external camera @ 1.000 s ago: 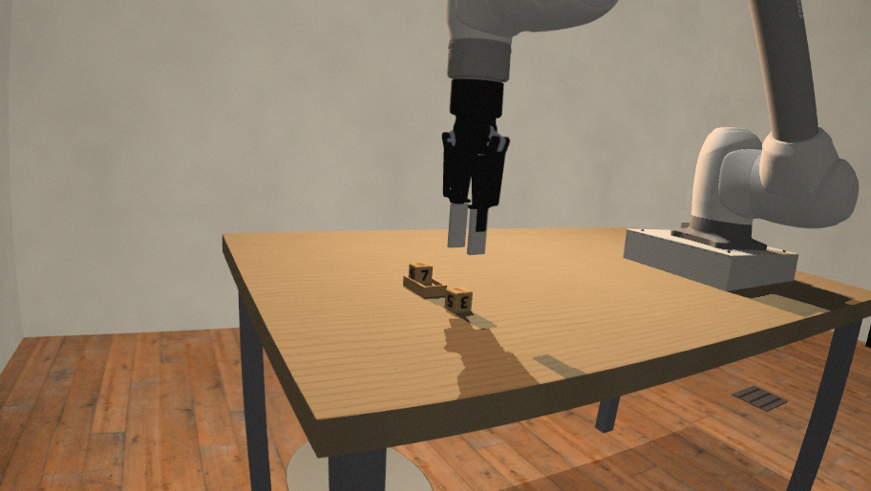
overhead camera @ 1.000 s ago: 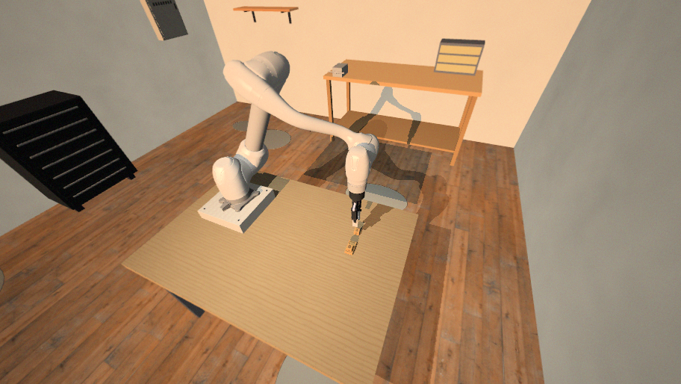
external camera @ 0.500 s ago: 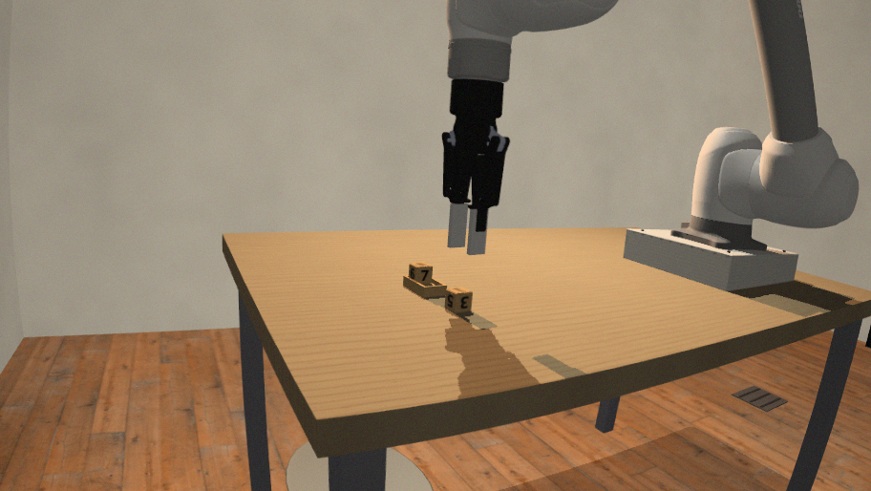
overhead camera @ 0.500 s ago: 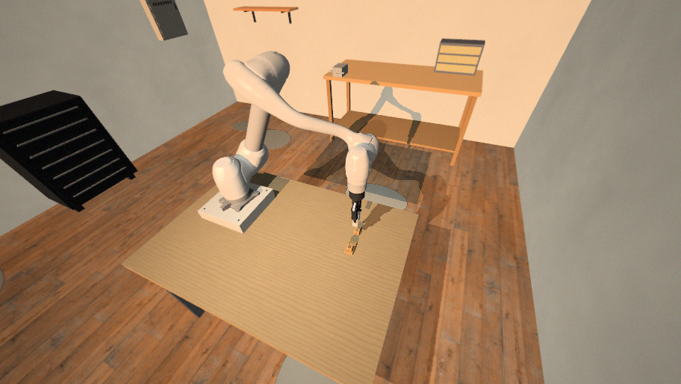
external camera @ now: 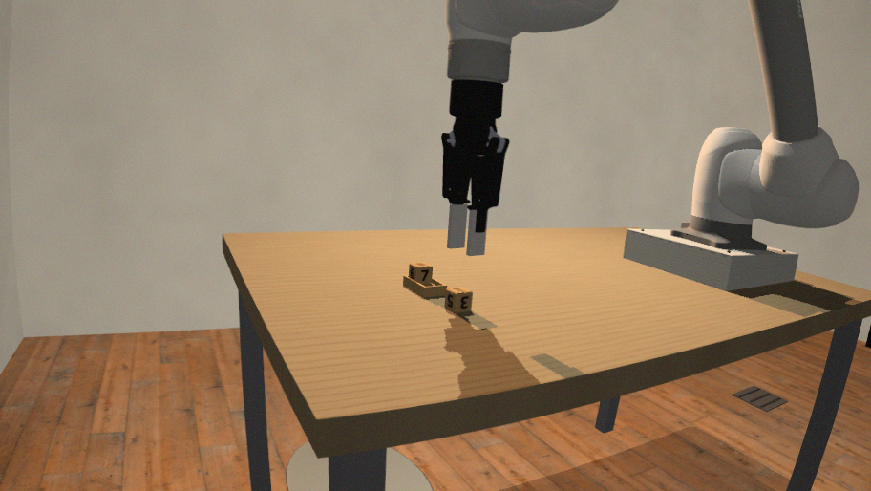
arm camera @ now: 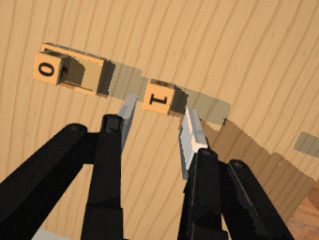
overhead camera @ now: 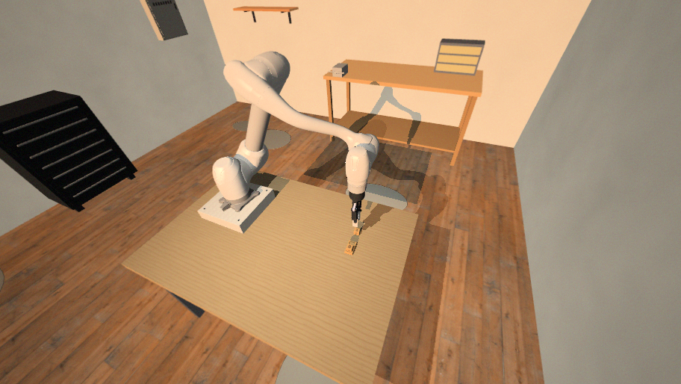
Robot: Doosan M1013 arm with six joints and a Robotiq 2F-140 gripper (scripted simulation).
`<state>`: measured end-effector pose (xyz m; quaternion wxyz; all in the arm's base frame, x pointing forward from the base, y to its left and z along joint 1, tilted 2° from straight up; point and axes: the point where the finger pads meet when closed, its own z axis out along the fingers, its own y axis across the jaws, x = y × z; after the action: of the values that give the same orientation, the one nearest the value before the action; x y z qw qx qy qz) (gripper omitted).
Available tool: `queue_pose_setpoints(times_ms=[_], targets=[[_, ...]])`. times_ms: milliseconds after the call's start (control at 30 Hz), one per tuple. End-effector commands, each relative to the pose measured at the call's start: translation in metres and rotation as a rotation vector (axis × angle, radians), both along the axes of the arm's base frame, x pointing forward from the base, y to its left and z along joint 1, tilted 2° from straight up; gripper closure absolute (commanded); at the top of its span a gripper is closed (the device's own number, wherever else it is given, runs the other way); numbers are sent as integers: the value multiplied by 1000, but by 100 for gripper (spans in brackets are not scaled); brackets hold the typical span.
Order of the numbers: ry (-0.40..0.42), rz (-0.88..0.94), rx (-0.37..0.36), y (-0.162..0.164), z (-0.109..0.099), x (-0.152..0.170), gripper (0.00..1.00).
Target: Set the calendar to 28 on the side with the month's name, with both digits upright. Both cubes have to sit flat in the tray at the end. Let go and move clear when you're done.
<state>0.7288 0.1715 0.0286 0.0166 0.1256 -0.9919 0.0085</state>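
A small wooden tray [external camera: 425, 286] lies on the table. One number cube [external camera: 420, 271] sits in its left slot, with 7 and 6 on its sides and 0 on top in the wrist view [arm camera: 48, 67]. The second cube [external camera: 458, 300] lies on the table just beside the tray's right end, showing 3 and 5 on its sides and 1 on top in the wrist view [arm camera: 159, 97]. My gripper [external camera: 466, 246] hangs well above the table over this loose cube, pointing down. Its fingers are drawn in to a narrow gap and hold nothing.
The arm's grey base block [external camera: 711, 258] stands at the table's right side. The table edge [external camera: 244, 292] runs left of the tray. A workbench [overhead camera: 402, 78] stands by the far wall, away from the table.
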Motion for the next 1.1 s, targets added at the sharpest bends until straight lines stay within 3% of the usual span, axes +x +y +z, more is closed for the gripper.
queue_pose_setpoints(times_ms=[0, 1067], targets=[[-5, 2, 5, 0, -1, 4, 65], [-5, 2, 5, -1, -40, 3, 65]])
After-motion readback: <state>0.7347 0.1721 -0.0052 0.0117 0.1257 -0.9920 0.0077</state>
